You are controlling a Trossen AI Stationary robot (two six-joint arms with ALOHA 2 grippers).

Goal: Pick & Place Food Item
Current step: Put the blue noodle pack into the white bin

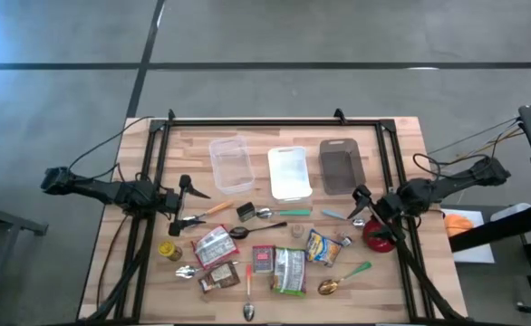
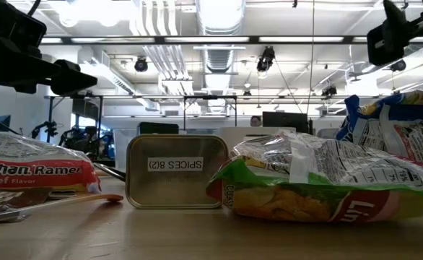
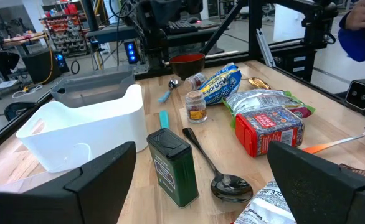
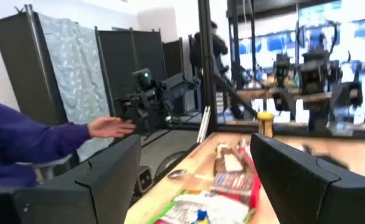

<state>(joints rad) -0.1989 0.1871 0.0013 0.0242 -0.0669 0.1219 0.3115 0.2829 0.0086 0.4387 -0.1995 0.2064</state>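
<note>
Food packets lie on the near half of the wooden table [image 1: 401,136]: a red-and-white ramen packet [image 1: 215,244], a red box [image 1: 263,260], a green chip bag [image 1: 290,270] and a yellow-and-blue bag [image 1: 323,246]. A dark green spice tin [image 3: 173,167] stands upright beside a spoon [image 3: 223,183]. My left gripper [image 1: 186,204] hovers open at the table's left side, pointing toward the tin. My right gripper [image 1: 361,206] hovers open at the right side, beside a red bowl [image 1: 377,234]. In the wrist views nothing lies between the fingers of my left gripper [image 3: 201,149] or my right gripper [image 4: 195,146].
A clear bin [image 1: 231,163], a white bin [image 1: 289,172] and a grey bin [image 1: 342,167] stand in a row at the far side. Spoons, a yellow jar [image 1: 168,249] and a small spice bottle [image 3: 196,107] lie among the packets. A person's hand [image 4: 111,127] shows beyond the table.
</note>
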